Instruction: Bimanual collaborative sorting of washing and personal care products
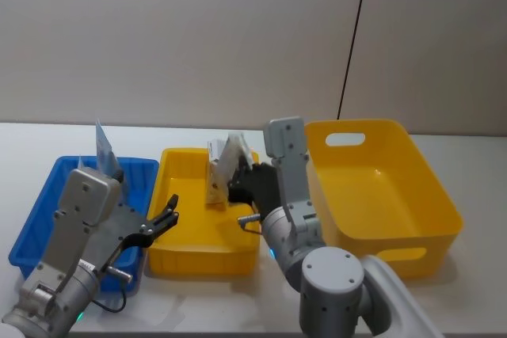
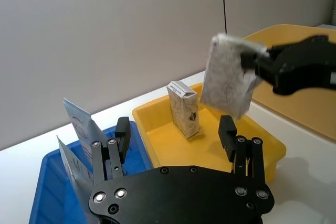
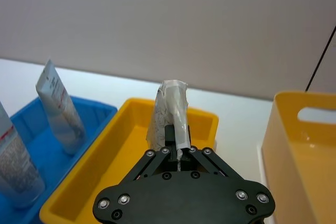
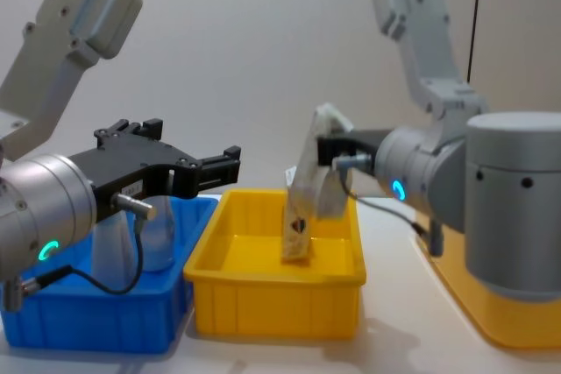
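Carton (image 3: 170,109) clamped btwn R jaws.

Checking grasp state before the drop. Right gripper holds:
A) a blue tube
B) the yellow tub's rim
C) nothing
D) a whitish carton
D: the right gripper is shut on a whitish carton, held above the yellow tray.

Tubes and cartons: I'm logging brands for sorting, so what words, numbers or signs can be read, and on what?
Pale blue tubes: label print too blurred to read.
Standing carton: dark marks, no readable words.
Held carton in the right gripper: print too blurred to read.
No text can be quoted.
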`<act>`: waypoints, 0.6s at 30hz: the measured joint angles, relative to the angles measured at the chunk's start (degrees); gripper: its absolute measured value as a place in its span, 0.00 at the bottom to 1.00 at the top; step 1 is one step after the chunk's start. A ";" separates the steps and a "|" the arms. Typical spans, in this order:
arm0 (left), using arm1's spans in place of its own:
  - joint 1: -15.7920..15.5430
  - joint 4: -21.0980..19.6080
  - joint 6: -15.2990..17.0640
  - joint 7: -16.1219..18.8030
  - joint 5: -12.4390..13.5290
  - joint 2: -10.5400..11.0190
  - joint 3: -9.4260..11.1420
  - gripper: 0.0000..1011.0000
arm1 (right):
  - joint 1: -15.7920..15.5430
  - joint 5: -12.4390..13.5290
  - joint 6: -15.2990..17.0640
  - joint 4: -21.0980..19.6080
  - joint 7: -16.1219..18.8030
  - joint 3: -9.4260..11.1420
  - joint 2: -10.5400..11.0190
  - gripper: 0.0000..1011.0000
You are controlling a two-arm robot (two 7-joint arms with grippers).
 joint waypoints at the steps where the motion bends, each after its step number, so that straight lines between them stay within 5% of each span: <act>1: 0.00 0.00 0.00 0.00 0.00 0.00 0.00 0.99 | -0.09 -0.37 -0.79 -0.66 -0.03 -0.01 0.28 0.01; 10: 0.00 0.00 0.00 0.00 0.00 0.00 0.00 0.99 | -0.66 -3.46 -3.21 -4.67 -2.24 0.85 1.95 0.01; 18: 0.00 0.00 0.00 0.00 0.00 0.00 0.00 0.99 | -1.52 -5.98 -0.64 -8.74 -4.36 2.49 3.69 0.01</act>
